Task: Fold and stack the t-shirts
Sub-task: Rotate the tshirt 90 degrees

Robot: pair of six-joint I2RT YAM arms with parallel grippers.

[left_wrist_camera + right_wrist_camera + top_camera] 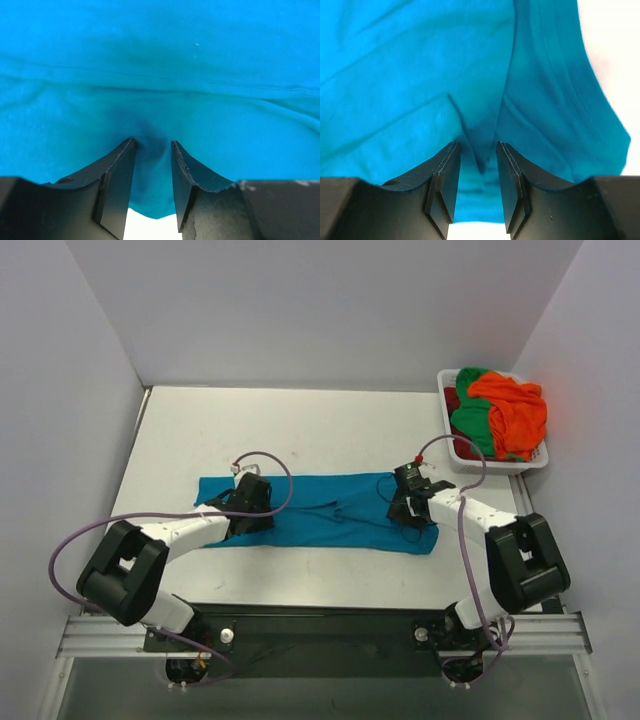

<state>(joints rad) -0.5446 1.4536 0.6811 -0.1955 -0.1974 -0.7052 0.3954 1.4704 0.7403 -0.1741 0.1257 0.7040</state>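
Teal fabric short-sleeved t-shirt (330, 515) spread across centre frame; L gripper (152, 142) & R gripper (477, 145) each part-open astride a fabric ridge, can't tell if gripped. White table (330, 430), grey walls (330, 310).

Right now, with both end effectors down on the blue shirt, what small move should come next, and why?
Probably close both on the fabric before any lift. The left end effector and the right end effector each straddle a raised ridge of the shirt, but their jaws stand apart, so the cloth does not look pinched yet. Lifting now would likely leave it behind.
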